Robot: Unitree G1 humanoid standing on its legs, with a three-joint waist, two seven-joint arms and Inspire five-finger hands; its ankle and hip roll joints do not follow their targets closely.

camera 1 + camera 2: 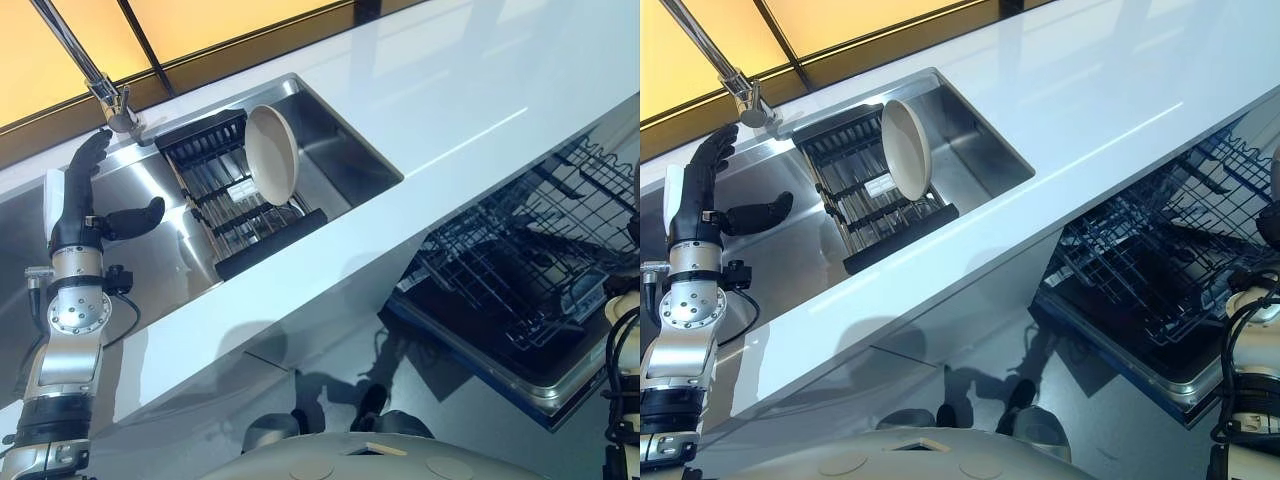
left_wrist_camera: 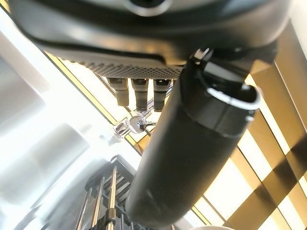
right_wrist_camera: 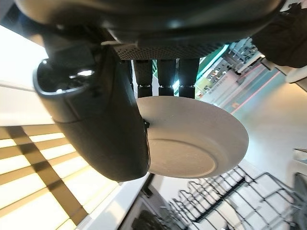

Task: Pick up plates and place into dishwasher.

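Over dishwasher rack (image 3: 230,191), right hand (image 3: 96,120) pinches plate (image 3: 192,139).

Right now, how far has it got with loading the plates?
Nothing looks loaded: the dishwasher rack seems bare. The right robot hand pinches one plate above it. Another plate stands in the sink rack, beside the open left robot hand.

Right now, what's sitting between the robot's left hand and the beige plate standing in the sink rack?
In the left eye view, only black rack bars and bare steel sink floor separate the open left hand from the upright beige plate.
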